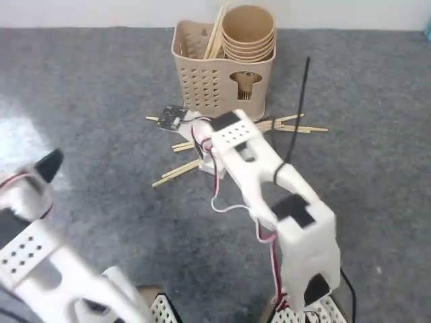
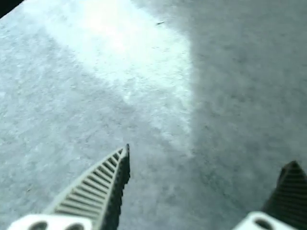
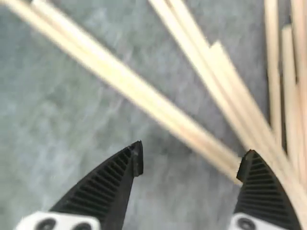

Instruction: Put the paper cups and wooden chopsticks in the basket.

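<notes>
Item 1. Left gripper (image 2: 208, 158): held over the left side of the desk (image 1: 101, 101), above bare grey carpet. Jaws released and spread wide; nothing is gripped.

Item 2. Loose chopsticks (image 1: 176, 171): a scattered fan is laid flat on the carpet just in front of the basket, with further ends seen past the right arm (image 1: 269, 188) on its right side.

Item 3. Right gripper (image 3: 193, 153): lowered over the loose chopsticks. Jaws parted, with only bare carpet in the gap between them; no grasp is made yet.

Item 4. Basket (image 1: 215, 84): beige, perforated, stood upright at the middle of the far edge.

Item 5. Stored chopsticks (image 1: 215, 30): a few are leant upright inside the basket, left of the cups.

Item 6. Paper cups (image 1: 248, 33): nested in one stack and stood in the basket's right part.

Progress: the cups are judged done. The chopsticks are judged partly done, since several are left on the desk.
</notes>
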Motion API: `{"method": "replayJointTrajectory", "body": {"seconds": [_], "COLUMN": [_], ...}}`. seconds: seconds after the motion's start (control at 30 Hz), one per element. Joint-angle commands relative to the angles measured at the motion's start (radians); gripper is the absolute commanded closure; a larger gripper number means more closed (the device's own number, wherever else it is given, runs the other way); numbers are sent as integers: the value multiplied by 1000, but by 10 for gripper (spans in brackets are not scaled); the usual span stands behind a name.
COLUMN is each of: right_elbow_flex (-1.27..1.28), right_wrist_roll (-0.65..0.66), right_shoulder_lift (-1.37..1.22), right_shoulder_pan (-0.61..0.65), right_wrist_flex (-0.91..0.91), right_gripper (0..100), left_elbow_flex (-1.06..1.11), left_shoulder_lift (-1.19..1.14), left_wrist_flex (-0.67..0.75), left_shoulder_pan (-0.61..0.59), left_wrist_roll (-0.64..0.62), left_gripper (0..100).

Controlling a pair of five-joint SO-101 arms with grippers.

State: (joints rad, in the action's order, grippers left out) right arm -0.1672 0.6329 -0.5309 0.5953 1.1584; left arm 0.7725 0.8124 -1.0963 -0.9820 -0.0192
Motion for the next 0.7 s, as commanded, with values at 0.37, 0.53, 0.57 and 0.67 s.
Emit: {"method": "replayJointTrajectory", "body": {"seconds": [0.37,0.53,0.57,0.67], "right_elbow_flex": [-359,-361,-361,-365], "right_wrist_roll": [80,81,81,81], "right_shoulder_lift": [-314,-318,-317,-303], "right_shoulder_pan": [30,30,31,31], "right_wrist_flex": [12,50,59,119], "right_gripper": [696,951,998,958], "left_elbow_flex": [120,120,120,120], "left_shoulder_lift": [29,29,29,29], "left_wrist_flex": [173,170,170,172], "left_shoulder_pan": [-132,-132,-132,-132], "left_wrist_roll": [12,12,12,12], "left_gripper": [555,555,555,555]}}
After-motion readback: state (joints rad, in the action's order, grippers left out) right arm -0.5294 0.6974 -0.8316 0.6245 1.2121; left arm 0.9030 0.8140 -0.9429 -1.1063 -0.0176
